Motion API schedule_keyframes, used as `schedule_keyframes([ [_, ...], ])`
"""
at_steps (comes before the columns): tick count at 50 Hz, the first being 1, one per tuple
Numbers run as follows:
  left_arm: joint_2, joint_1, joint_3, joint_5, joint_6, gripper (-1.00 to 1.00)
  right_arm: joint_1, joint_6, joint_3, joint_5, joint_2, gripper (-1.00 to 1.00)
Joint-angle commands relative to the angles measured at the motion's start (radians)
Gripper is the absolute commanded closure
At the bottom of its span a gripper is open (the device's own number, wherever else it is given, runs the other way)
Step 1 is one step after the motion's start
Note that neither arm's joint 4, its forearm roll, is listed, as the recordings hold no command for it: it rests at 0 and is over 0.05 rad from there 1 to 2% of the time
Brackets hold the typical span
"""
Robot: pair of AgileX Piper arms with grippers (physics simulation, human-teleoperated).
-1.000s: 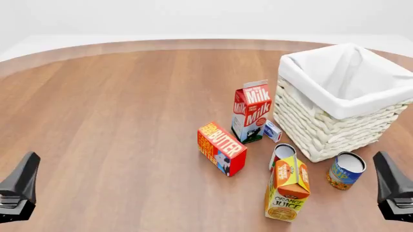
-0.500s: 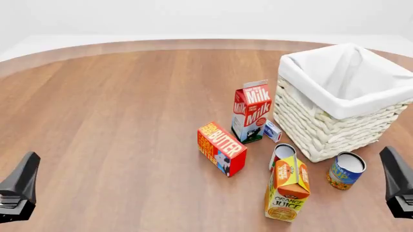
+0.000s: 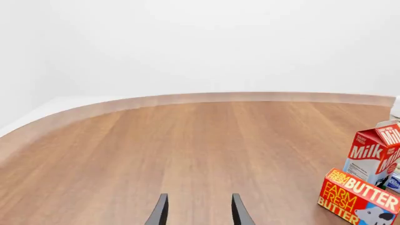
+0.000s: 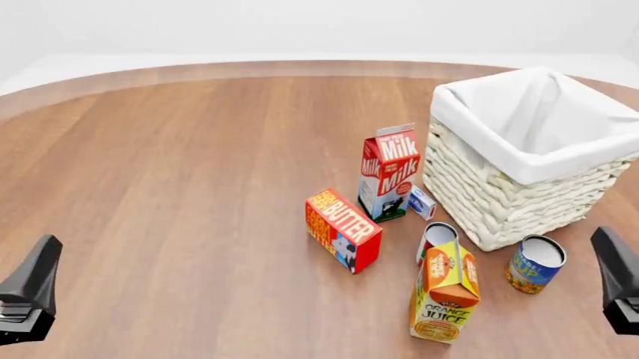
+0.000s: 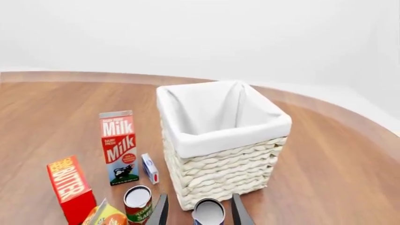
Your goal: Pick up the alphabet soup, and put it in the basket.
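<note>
— Since a second ago, has anything moved?

— Only the right gripper (image 4: 619, 288): in the front view it has slid a little further toward the right edge, so less of it shows. The cans, cartons and the left gripper (image 4: 28, 295) sit where they were.

— Where is the alphabet soup?

— The alphabet soup (image 4: 535, 264) stands upright on the table (image 4: 179, 172), just beside the near corner of the basket (image 4: 519, 194), pale lid up. In the right wrist view the alphabet soup (image 5: 209, 213) shows between the two fingertips (image 5: 161, 212), though they are above it and not touching it.

— So how far open is that claw?

— The right gripper (image 5: 198, 213) has its fingers spread wider than the can, and it has hold of nothing. The left gripper (image 3: 198, 213) is likewise parted with only bare table between its fingers, well apart from everything.

— And around the can?

— To its left stands a tomato soup can (image 4: 436, 241), red and white, with an orange juice carton (image 4: 445, 293) in front of that. Further left lies a butter box (image 4: 343, 229). A milk carton (image 4: 388, 173) stands upright near the basket's left wall, with a small blue and white box (image 4: 423, 203) between them. The basket's white liner (image 4: 539, 120) folds over its rim and nothing shows inside
</note>
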Motion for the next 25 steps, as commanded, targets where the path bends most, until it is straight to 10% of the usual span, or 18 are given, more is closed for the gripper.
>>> schedule_keyframes([
  [1,0.000,0.000,0.000,0.000,0.000,-1.00,-0.019,-0.020,-0.022,0.035,0.035,-1.00],
  [25,0.000,0.000,0.000,0.000,0.000,-1.00,-0.049,-0.011,0.044,-0.044,0.150,-1.00],
])
